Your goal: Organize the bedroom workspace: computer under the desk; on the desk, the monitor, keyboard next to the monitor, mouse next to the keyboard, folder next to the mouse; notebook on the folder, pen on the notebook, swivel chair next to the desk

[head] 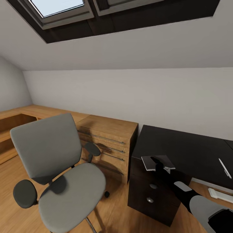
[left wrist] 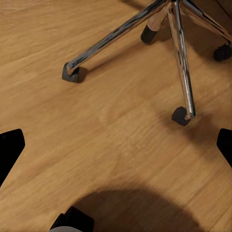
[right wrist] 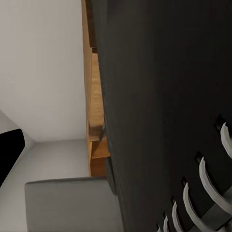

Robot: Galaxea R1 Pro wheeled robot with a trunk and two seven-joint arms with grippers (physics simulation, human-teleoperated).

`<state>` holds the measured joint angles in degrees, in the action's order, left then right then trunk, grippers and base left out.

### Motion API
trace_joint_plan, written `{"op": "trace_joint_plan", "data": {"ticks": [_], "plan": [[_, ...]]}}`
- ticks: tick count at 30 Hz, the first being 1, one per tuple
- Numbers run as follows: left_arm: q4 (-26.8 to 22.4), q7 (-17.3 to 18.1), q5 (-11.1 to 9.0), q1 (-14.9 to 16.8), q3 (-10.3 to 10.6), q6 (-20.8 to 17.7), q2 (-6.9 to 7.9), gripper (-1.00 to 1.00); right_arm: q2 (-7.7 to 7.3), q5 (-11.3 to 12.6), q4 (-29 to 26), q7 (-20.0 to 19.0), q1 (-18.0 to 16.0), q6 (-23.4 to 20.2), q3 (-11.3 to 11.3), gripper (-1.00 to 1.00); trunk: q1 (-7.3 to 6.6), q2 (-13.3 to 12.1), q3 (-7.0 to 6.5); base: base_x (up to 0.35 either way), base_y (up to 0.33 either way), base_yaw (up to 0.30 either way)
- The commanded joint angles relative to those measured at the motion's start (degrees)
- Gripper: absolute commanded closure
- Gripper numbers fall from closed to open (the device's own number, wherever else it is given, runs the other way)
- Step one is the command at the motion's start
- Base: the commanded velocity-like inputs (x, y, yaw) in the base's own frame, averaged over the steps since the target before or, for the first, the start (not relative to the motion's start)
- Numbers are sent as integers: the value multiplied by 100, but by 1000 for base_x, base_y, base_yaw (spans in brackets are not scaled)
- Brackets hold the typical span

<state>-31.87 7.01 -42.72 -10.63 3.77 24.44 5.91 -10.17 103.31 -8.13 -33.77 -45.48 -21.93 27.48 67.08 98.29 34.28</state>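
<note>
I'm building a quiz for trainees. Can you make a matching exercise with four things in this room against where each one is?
1 swivel chair
2 pen
3 notebook
4 wood cabinet

A next to the right gripper
B lying on the desk top
C standing on the floor
D between chair and desk

Pairs: 1-C, 2-B, 3-A, 4-D

The black-topped desk (head: 191, 149) carries a white pen (head: 224, 167) near its 3 o'clock edge. On the light wood floor (head: 13, 171), at 8 o'clock, stands the swivel chair (head: 61, 174).
</note>
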Motion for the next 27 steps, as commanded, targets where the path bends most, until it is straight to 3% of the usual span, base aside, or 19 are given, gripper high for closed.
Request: {"op": "trace_joint_plan", "data": {"ticks": [1,10,11,27], "plan": [[-3,10,-61,0,37,23,7,-100,-3,58,4,-15,-4,-28,39,-100,0,3,5,2,1,0],[-3,10,-61,0,37,21,7,-100,-3,58,4,-15,-4,-28,39,-100,0,3,5,0,0,0],[-3,10,-61,0,37,22,7,-100,-3,58,4,-13,-4,-29,38,100,0,3,5,0,0,0],[-3,5,-50,0,37,19,7,-100,-3,58,4,-14,-4,-30,38,100,0,3,5,0,0,0]]}}
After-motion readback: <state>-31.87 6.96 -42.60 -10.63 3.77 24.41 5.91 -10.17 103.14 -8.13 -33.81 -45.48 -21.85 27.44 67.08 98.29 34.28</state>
